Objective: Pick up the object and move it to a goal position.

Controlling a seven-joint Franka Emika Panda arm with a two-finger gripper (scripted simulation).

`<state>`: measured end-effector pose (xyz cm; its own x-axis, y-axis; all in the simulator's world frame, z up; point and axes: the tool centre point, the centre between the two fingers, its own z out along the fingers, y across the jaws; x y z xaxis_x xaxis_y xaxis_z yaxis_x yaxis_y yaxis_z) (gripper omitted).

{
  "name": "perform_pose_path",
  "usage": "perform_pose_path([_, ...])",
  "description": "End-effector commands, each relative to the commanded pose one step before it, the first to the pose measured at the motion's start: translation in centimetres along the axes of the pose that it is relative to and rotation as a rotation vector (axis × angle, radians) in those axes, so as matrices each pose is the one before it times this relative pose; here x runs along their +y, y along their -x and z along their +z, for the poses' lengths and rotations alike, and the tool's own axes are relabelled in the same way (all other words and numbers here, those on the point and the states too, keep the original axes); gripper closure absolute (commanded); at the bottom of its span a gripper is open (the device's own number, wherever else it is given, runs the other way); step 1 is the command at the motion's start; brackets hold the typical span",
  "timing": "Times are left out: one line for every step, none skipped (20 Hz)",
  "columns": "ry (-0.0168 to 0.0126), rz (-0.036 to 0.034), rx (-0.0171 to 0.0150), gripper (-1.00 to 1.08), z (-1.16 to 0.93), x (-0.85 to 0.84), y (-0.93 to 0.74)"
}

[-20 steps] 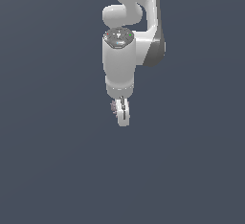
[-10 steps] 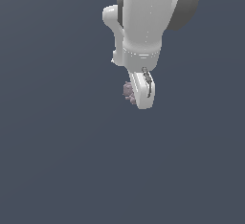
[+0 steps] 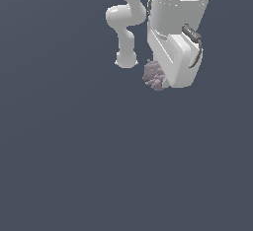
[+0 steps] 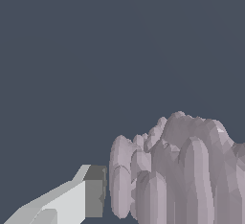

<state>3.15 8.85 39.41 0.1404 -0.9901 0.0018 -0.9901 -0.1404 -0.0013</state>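
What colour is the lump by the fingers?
Mauve-grey; the lump shows best in the wrist view.

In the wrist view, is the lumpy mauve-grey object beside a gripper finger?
Yes, the lumpy mauve-grey object sits right next to the one visible grey-tipped white finger.

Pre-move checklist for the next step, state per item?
1. Object at gripper: ok, it sits against the hand's lower end.
2. Finger beside object: ok in the wrist view.
3. Second finger: cannot tell, out of view.
4. Firm grasp: cannot tell, contact is hidden.
5. Goal position: cannot tell, no marker is visible.
6. Path clear of obstacles: ok, only plain background shows around the arm.
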Motion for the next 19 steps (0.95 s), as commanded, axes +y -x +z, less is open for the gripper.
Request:
perform_pose_path([0.00139, -0.00013, -0.00051, 1.08, -1.651, -0.288, 0.783])
perform_pose_path([0.00000, 0.00000, 0.00000, 1.08, -0.537, -0.111, 0.250])
perform_pose_path([0.00000, 0.00000, 0.00000, 1.08, -0.488, -0.105, 0.227])
perform_pose_path([0.00000, 0.00000, 0.00000, 1.08, -0.439, -0.098, 0.204])
perform_pose_path([0.00002, -0.00070, -0.00068, 1.08, -0.394, -0.092, 0.201])
perform_pose_path([0.00000, 0.00000, 0.00000, 1.08, -0.358, -0.085, 0.167])
perform_pose_path([0.00000, 0.00000, 0.00000, 1.08, -0.324, -0.078, 0.151])
perform_pose_path([0.00000, 0.00000, 0.00000, 1.08, -0.291, -0.072, 0.135])
perform_pose_path([0.00000, 0.00000, 0.00000, 1.08, -0.258, -0.065, 0.120])
perform_pose_path([0.00000, 0.00000, 0.00000, 1.08, -0.226, -0.058, 0.105])
perform_pose_path([0.00000, 0.00000, 0.00000, 1.08, -0.195, -0.052, 0.091])
perform_pose_path([0.00000, 0.00000, 0.00000, 1.08, -0.165, -0.047, 0.077])
perform_pose_path([-0.00001, -0.00043, -0.00054, 1.08, -0.138, -0.040, 0.067])
perform_pose_path([0.00000, 0.00000, 0.00000, 1.08, -0.108, -0.036, 0.050])
perform_pose_path([0.00000, 0.00000, 0.00000, 1.08, -0.080, -0.031, 0.037])
perform_pose_path([0.00000, 0.00000, 0.00000, 1.08, -0.054, -0.026, 0.025])
perform_pose_path([0.00000, 0.00000, 0.00000, 1.08, -0.031, -0.020, 0.014])
perform_pose_path([0.00000, 0.00000, 0.00000, 1.08, -0.013, -0.013, 0.006])
perform_pose_path([0.00000, 0.00000, 0.00000, 1.08, -0.003, -0.004, 0.001])
